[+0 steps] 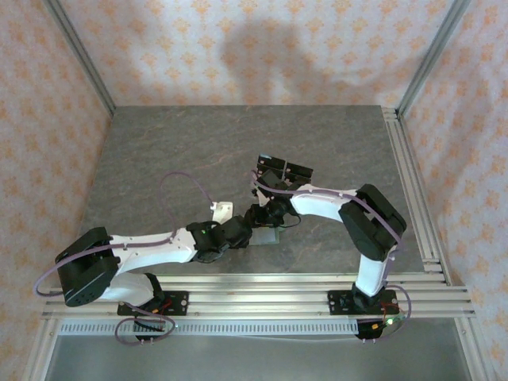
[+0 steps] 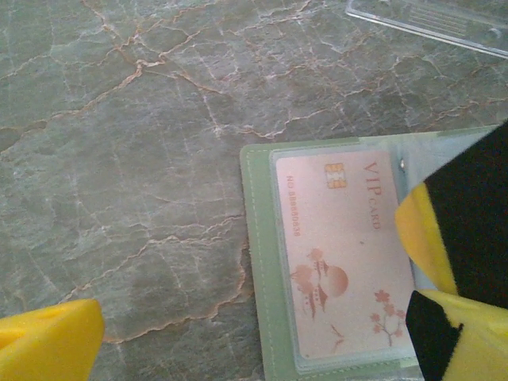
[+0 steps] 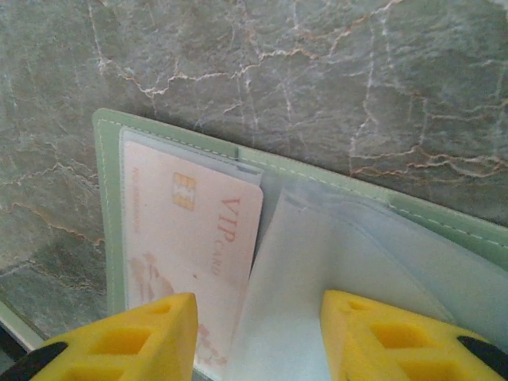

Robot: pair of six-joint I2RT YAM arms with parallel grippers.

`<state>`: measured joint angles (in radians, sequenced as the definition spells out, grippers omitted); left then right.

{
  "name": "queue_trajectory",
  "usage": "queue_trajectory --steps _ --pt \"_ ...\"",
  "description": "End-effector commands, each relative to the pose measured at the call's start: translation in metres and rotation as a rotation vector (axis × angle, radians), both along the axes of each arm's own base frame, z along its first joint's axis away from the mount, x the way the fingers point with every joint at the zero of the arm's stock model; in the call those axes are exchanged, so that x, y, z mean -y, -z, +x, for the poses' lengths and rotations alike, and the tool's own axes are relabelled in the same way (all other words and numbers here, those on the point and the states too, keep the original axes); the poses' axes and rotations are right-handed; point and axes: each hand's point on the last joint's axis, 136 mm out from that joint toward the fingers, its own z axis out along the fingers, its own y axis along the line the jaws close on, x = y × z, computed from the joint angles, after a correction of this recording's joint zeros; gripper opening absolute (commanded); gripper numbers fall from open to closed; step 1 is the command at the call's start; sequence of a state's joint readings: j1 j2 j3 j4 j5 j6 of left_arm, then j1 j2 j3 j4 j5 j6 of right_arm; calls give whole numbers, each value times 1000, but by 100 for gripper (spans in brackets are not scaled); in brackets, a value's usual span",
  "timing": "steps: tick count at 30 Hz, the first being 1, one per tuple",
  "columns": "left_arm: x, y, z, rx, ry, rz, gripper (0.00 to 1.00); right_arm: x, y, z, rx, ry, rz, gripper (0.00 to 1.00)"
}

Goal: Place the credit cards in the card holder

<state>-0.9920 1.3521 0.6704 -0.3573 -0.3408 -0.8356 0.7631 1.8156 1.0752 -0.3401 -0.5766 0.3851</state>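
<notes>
**Squarely over the open holder**

We see the holder (image 3: 107, 198) lying open on the table (image 2: 119, 159), low in the middle of the top view, with one pink card (image 2: 341, 254) already in its clear sleeve. The card's long axis runs up and down the left wrist frame. Our right pincer (image 3: 258, 337) stands open, a loose sleeve leaf (image 3: 317, 270) rising between its fingers, so we judge this arm better placed for the slot. Our left pincer (image 2: 246, 333) gapes wide too. The holder lies right of its centre, under the finger at the frame's right.
</notes>
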Motion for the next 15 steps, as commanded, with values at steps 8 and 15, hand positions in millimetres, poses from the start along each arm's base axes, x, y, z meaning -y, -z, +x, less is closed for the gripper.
queue_trajectory --steps 8,15 --pt "29 0 -4 31 82 -62 99 -14 -8 3 9 -6 35 45" --pt "9 -4 -14 61 30 -42 99 -13 -10 3 14 -2 33 45"
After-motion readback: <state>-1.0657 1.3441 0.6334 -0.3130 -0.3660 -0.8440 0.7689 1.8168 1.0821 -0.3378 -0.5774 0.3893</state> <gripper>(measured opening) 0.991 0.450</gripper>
